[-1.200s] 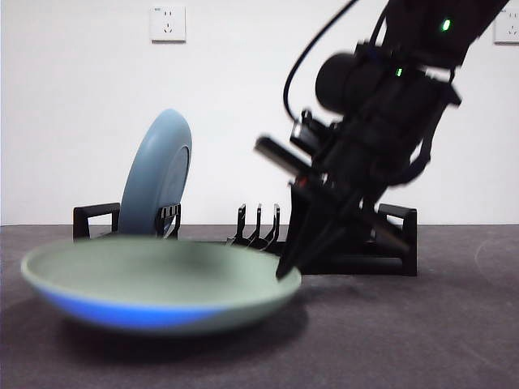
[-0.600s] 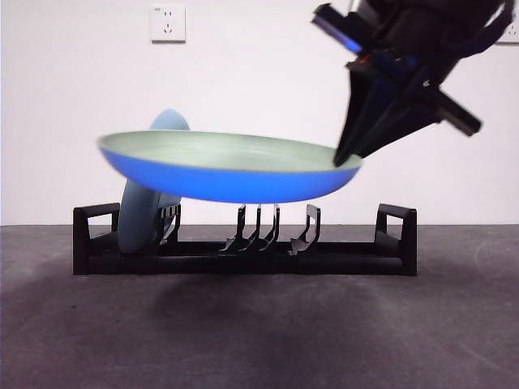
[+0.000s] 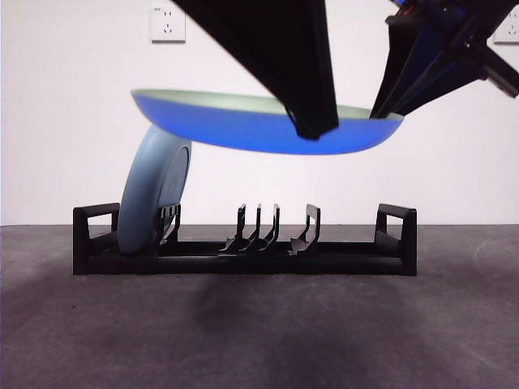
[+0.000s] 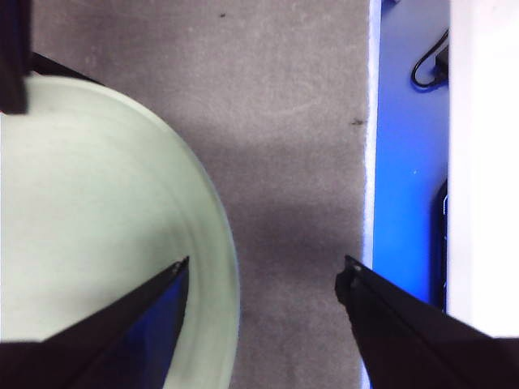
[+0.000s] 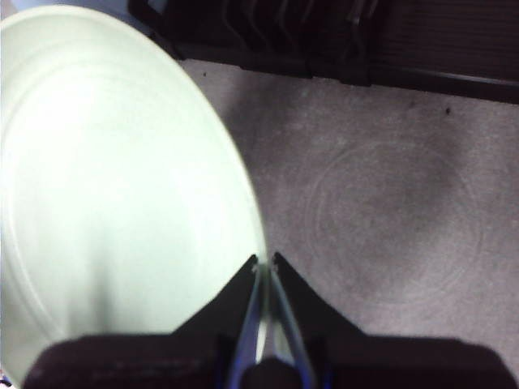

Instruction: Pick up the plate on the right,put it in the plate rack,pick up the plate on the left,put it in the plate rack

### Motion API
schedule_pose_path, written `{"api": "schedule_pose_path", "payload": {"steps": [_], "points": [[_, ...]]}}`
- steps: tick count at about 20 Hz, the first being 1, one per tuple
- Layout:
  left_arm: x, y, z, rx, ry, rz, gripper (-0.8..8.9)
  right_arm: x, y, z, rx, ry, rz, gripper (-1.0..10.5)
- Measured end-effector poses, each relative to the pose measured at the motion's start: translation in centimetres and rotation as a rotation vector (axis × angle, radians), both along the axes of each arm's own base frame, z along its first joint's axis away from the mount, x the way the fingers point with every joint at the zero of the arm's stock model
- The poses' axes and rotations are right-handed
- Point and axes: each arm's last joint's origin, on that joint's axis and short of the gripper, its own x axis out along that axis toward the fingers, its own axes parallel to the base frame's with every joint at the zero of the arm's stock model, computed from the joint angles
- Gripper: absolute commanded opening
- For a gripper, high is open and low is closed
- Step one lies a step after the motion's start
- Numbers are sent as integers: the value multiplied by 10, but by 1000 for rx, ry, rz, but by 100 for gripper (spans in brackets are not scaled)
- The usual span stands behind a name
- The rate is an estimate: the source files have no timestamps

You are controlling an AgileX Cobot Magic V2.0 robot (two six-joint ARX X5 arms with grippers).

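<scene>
A plate [image 3: 243, 126], pale green inside and bright blue underneath, hangs roughly level high above the plate rack [image 3: 243, 261]. My right gripper [image 5: 265, 258] is shut on its right rim [image 3: 381, 113]; the plate [image 5: 113, 186] fills much of the right wrist view. My left gripper [image 4: 266, 263] is open above the plate [image 4: 81, 203], one jaw over its rim, the other over bare table. In the front view it is a big dark wedge [image 3: 284, 57] coming from the top. A second, pale blue plate [image 3: 154, 190] stands on edge in the rack's left end.
The rack's middle prongs [image 3: 259, 227] and its right end [image 3: 397, 235] hold nothing. The table's edge [image 4: 371, 162] shows in the left wrist view, with a blue strip and a black cable [image 4: 430, 65] beyond it. A wall socket [image 3: 168, 23] sits behind.
The right gripper has lifted the green-and-blue plate from the table to high above the rack, shifting it right. The left arm has come into the front view from above.
</scene>
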Motion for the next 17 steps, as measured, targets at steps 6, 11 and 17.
{"api": "schedule_pose_path", "payload": {"steps": [6, 11, 17], "points": [[3, -4, -7, 26, -20, 23, 132, -7, -6, 4, -11, 9, -2, -12], [10, -2, -6, 24, -22, 47, 3, -12, -11, 10, -6, -8, -5, -12], [12, -3, -5, 15, -33, 46, -9, -14, -16, 13, -9, -17, -32, -12]]}}
